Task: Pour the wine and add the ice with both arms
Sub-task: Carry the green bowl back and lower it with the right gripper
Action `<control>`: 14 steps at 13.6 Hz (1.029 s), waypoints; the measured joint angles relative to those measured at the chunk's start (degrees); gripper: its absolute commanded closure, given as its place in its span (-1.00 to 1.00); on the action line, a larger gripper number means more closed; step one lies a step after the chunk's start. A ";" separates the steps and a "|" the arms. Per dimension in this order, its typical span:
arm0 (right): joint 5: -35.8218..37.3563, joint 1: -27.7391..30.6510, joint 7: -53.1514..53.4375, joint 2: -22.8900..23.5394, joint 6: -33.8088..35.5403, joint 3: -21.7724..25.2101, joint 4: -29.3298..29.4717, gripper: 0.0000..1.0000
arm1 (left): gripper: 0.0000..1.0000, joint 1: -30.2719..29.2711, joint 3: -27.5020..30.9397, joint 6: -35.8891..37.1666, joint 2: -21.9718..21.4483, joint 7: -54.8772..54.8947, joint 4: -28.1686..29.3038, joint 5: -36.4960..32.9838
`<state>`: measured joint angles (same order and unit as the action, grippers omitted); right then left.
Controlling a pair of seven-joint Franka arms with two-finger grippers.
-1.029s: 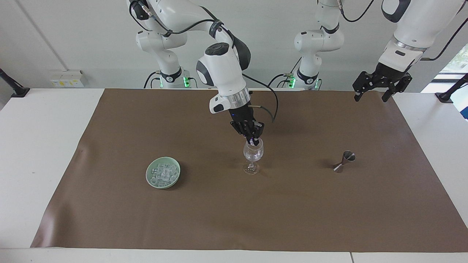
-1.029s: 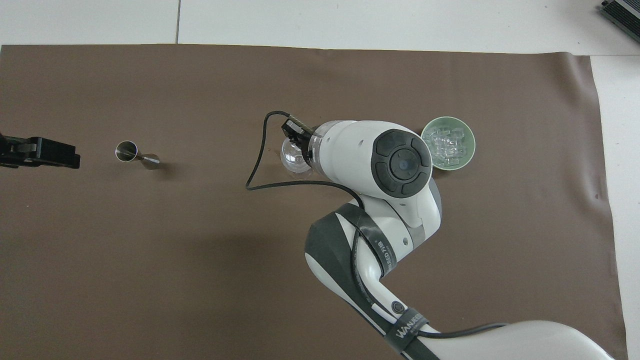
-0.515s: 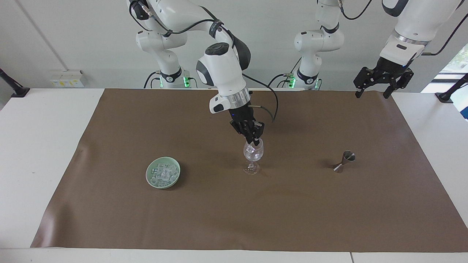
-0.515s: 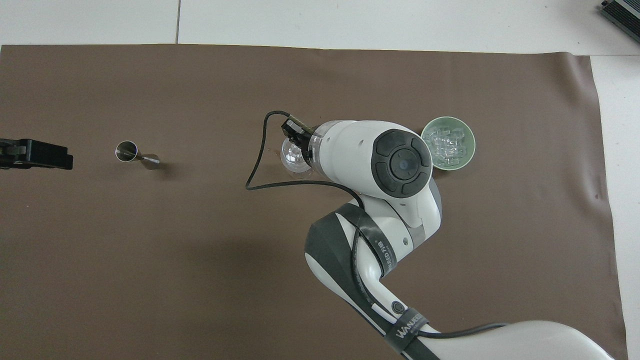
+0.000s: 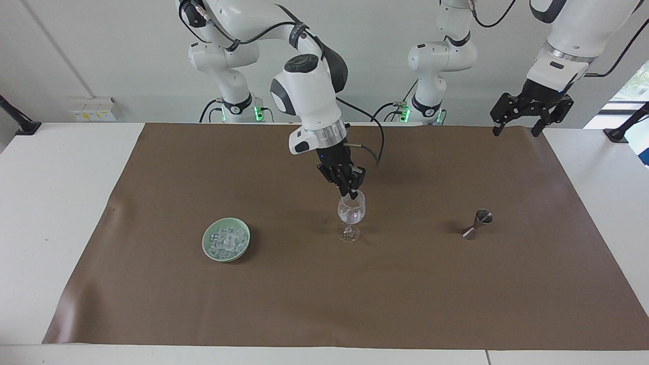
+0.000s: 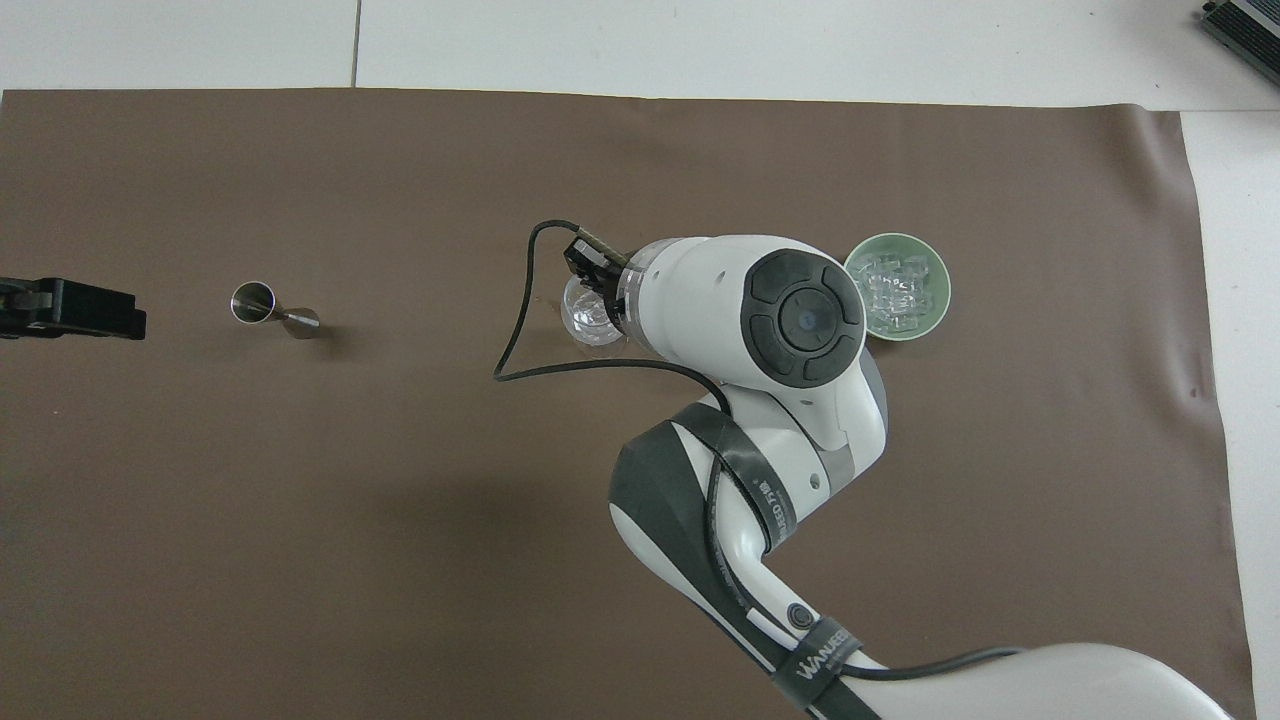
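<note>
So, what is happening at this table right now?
The right arm's pincer is just over the rim of the wine glass at mid-table; ice sits in the glass. More ice fills the green dish. The left pincer waits open above the mat's edge, the jigger untouched.

Brown paper-like mat (image 5: 304, 304) covers white table (image 5: 50, 213). Small steel hourglass-shaped jigger (image 5: 477, 223) stands at the mat's 3 o'clock. White wall socket strip (image 5: 94, 109) at 10 o'clock.
</note>
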<state>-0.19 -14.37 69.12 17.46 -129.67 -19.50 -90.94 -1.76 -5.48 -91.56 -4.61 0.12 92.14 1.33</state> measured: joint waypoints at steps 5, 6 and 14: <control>-0.07 9.15 -21.96 -6.87 18.72 0.35 1.06 0.32 | -1.00 0.00 0.00 0.01 0.00 0.00 0.00 0.00; -0.11 11.60 -27.17 -8.54 22.63 0.38 1.07 0.30 | -1.00 0.00 0.00 0.02 0.00 0.00 0.00 0.00; -0.17 29.47 -63.86 -16.03 40.07 0.69 0.81 0.17 | -1.00 0.00 0.00 0.04 0.00 0.00 0.00 0.00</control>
<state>-0.35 15.10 5.26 1.43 -89.60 -18.81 -90.12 -1.76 -5.49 -91.53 -4.62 0.12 92.14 1.33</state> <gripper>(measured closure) 0.612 0.000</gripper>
